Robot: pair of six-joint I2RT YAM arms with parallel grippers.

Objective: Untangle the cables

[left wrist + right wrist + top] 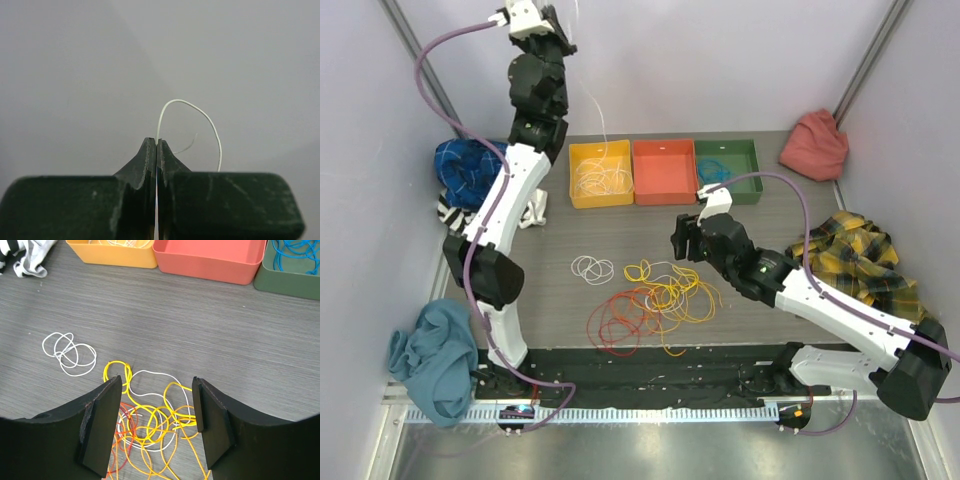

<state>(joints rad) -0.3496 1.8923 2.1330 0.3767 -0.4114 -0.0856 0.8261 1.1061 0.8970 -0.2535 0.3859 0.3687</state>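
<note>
A tangle of yellow, orange, red and white cables (655,300) lies on the grey table; it shows between my right fingers in the right wrist view (155,425). A separate small white coil (591,268) lies to its left, also in the right wrist view (70,353). My left gripper (563,22) is raised high at the back, shut on a thin white cable (192,112) that hangs down towards the yellow bin (600,172). My right gripper (682,238) is open and empty, hovering above the right side of the tangle.
An orange bin (664,170) and a green bin (728,168) with blue cable stand beside the yellow bin, which holds white cable. Cloths lie around: red (815,145), plaid (855,255), blue (465,170), teal (432,358).
</note>
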